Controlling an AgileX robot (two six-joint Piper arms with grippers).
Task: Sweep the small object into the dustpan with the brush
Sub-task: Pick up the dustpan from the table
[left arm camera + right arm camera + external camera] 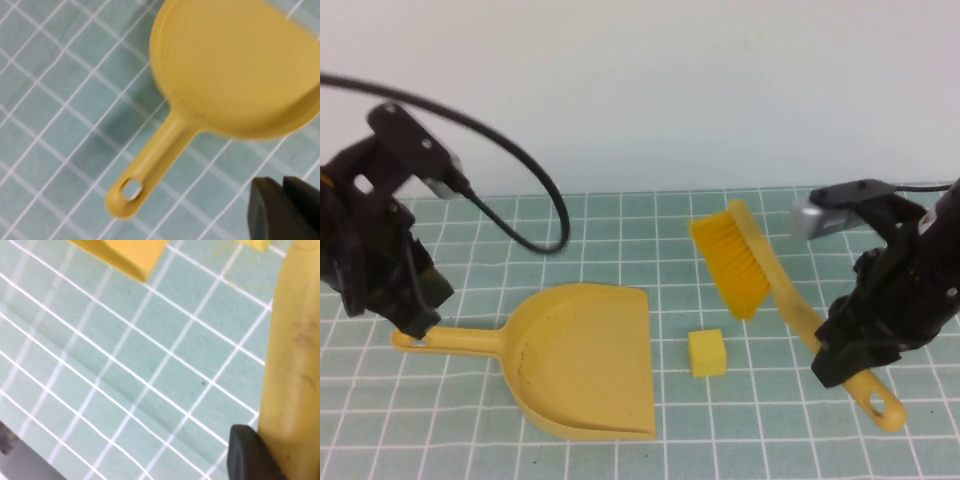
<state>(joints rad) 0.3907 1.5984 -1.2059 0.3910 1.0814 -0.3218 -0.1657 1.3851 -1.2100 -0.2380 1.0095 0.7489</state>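
Right pincer clamps the brush handle, bristles raised just behind the small object, which sits on the table right of the dustpan mouth; left pincer well above the dustpan, empty.

Green grid-lined table mat with three yellow things

We see a yellow plastic dustpan lying flat, a small pale-yellow foam cube just beside its scoop, and a yellow bristle brush nearby.
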